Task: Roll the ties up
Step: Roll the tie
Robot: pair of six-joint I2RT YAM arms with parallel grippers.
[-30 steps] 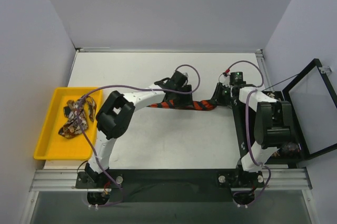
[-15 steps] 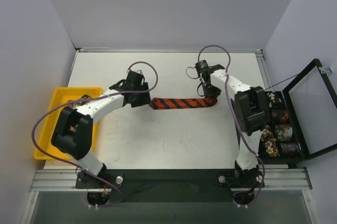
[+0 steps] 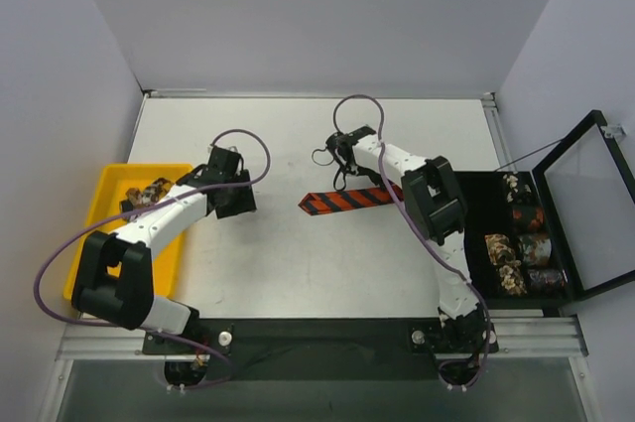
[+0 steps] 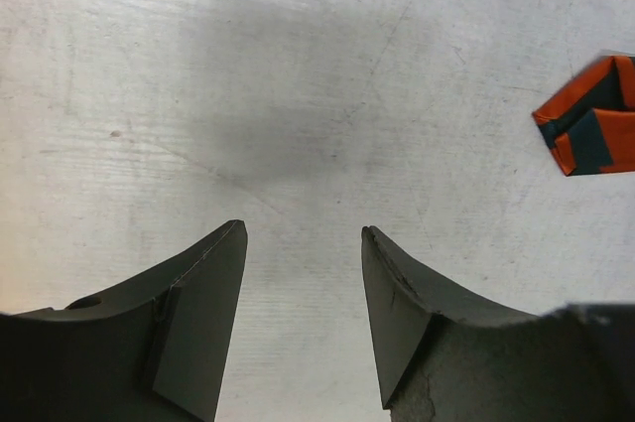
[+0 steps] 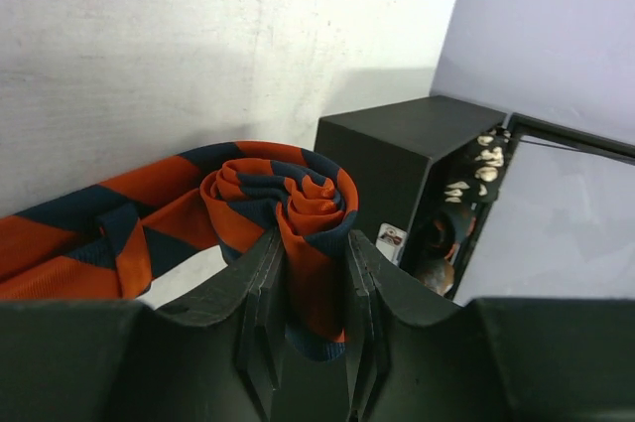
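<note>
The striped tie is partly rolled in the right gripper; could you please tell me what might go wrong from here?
The right gripper pinches the tie by only part of its roll, so it may slip or unwind. The left gripper is open, apart from the tail, so that end may drag crooked.

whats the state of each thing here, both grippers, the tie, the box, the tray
left gripper: open, empty, over bare table
right gripper: shut on the rolled end of the striped tie
striped tie: partly rolled, the rest lying flat on the table
black box: lid open, rolled ties inside
yellow tray: holds loose ties, unrolled, in a heap
</note>
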